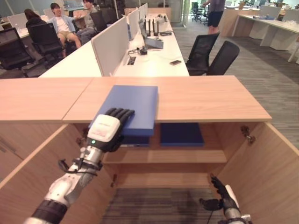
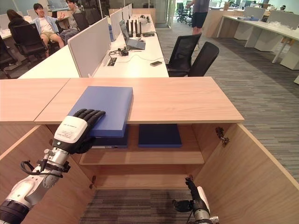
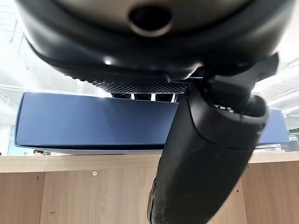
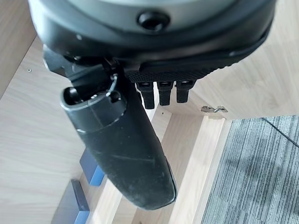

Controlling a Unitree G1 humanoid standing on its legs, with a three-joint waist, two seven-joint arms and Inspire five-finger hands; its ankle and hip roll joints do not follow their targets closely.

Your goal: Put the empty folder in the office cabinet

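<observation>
Atop the office cabinet (image 1: 196,100), overhanging its front edge, lies the blue folder (image 1: 133,107), likely light, stiff and slick, touched at its near edge by the open left hand (image 1: 108,128), fingers above, thumb beneath; the right hand (image 1: 224,198) hangs low, relaxed, empty.

folder (image 1: 133,106) blue | cabinet (image 1: 205,98) light wood | carpet (image 1: 154,205) grey striped

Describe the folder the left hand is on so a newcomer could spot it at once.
Find the open wooden cabinet. The blue folder lies flat on its top, overhanging the front edge, with the left hand resting open on its near end. The other folders lie on the shelf inside.
</observation>
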